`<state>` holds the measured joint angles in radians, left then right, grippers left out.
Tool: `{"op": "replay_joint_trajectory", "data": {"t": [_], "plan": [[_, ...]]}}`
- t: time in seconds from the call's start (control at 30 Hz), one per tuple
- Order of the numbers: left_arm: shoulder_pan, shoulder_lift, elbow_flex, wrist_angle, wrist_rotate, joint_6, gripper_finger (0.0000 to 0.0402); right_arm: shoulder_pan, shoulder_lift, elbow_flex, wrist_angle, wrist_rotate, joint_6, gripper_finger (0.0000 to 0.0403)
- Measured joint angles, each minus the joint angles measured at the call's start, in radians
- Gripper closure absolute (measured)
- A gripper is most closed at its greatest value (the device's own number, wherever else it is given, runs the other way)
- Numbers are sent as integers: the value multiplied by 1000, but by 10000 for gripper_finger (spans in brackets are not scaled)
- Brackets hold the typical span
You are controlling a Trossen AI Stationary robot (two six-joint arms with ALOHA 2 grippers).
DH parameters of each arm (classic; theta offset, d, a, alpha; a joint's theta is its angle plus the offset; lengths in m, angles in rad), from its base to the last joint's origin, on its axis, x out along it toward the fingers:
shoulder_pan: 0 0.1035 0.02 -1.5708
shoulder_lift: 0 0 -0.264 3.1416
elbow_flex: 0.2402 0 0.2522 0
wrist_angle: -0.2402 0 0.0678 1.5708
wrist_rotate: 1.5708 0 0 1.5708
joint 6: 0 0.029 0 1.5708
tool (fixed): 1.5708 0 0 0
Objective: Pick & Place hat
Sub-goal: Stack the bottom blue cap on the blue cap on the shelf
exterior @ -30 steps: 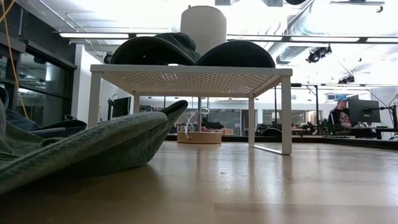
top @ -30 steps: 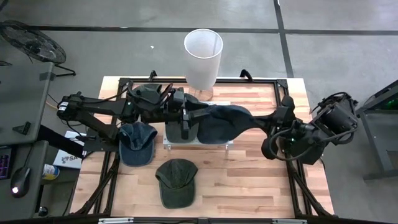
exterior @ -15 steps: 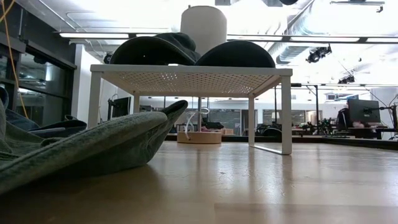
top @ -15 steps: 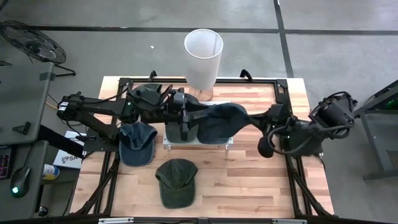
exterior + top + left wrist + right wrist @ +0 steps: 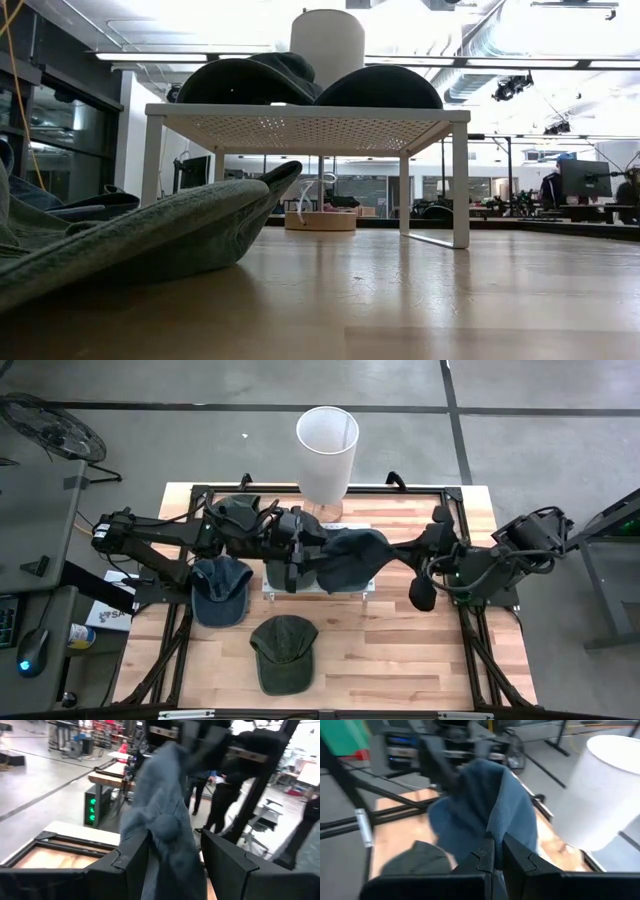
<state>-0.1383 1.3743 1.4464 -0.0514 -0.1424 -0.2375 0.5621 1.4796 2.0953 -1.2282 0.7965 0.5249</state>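
While the right gripper [image 5: 494, 851] pinches the edge of a blue hat [image 5: 350, 555] over the white wire rack [image 5: 318, 588] at mid-table, the left gripper [image 5: 172, 852] has its fingers spread around the hat's opposite side. A second blue cap [image 5: 220, 590] lies left of the rack, a green cap [image 5: 283, 650] lies nearer, and a white cylinder [image 5: 326, 452] stands beyond; the letters "SA" are legible on a white item left of the table.

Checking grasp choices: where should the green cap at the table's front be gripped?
Grip the green cap by its brim, from above. It lies flat and apart from the blue cap, brim toward the front edge; the soft crown would likely crumple.
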Motion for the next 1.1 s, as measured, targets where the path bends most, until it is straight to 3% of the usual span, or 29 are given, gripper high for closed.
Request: {"op": "replay_joint_trajectory", "data": {"t": [0.43,0.57,0.77,0.97,1.1], "plan": [[0,0,0,124,62,-3,228,1,0,0,169,-66,-121,395],[-3,0,0,124,64,-5,269,1,0,0,169,-60,-118,395],[-3,0,0,124,67,-6,388,1,0,0,168,-54,-115,395],[-3,0,0,124,107,-3,397,1,0,0,164,-41,-115,392],[-3,0,0,124,106,-7,398,1,-1,0,164,-15,-115,357]]}}
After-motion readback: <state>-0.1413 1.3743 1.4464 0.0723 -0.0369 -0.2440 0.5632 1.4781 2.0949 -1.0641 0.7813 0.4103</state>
